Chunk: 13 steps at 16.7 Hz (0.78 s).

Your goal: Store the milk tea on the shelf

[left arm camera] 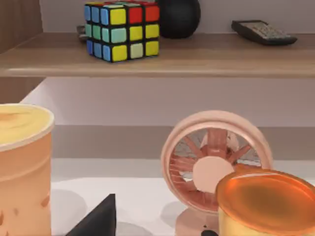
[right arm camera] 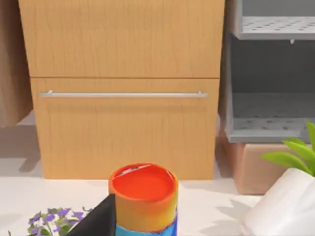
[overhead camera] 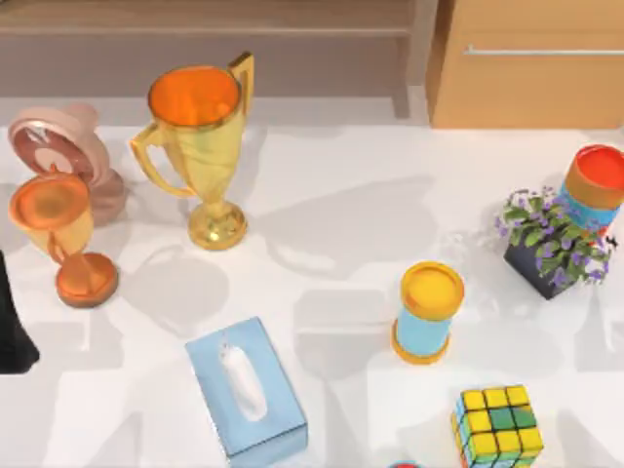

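The milk tea [left arm camera: 22, 167] stands upright on the white tabletop [overhead camera: 351, 224] at its far left side. In the left wrist view it sits just beside the left gripper [left arm camera: 98, 219], of which a dark wedge pokes in low in the frame. The left arm's dark bulk sits at the top view's left edge, level with the small trophy [overhead camera: 54, 219]. Whether this gripper is open or closed cannot be told; it appears to have hold of nothing, since the cup rests on the surface to one side of it.

The wrist camera faces the shelf [left arm camera: 206, 59], so the arm seems lined up for a reach-and-lift toward the board. The pink fan [left arm camera: 216, 162] and the small trophy's cup stand between gripper and shelf, so the carry will probably need height to clear them. The board already bears a coloured cube [left arm camera: 122, 30], a round black object and a dark handset [left arm camera: 263, 32], with bare wood between the last two that looks like the likeliest landing spot.

The right gripper [right arm camera: 98, 219] idles at the right side by the cylinder with the orange-red lid [right arm camera: 143, 196], facing the cabinet [right arm camera: 123, 73]; its opening cannot be told either
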### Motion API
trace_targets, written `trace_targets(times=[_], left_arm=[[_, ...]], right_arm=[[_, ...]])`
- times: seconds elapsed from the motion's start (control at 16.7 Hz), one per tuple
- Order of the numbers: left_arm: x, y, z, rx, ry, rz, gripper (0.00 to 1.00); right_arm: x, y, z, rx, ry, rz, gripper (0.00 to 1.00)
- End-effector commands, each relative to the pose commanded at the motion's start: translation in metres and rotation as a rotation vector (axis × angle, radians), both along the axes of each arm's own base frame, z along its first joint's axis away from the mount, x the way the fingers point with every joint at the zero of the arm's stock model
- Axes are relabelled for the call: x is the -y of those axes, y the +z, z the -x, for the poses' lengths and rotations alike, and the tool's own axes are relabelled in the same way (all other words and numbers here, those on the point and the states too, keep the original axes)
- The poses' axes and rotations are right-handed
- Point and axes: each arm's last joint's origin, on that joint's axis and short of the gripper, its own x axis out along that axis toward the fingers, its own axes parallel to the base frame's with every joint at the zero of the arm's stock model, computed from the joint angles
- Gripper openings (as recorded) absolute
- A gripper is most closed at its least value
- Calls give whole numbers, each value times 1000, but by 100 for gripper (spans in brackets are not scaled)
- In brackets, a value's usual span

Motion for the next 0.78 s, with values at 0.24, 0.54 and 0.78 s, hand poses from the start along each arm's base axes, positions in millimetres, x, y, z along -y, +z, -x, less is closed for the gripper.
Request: trace_targets(times=[0.24,0.54,0.78], left_arm=[[-1,3,-1,5,1,-1,100],[-12,21,-18,13,-5,-13,100],[-33,31,-50,-13,-13,-21,100]], right_arm=[[0,0,0,0,0,0,100],[0,0,0,0,0,0,100],[0,0,0,0,0,0,100]])
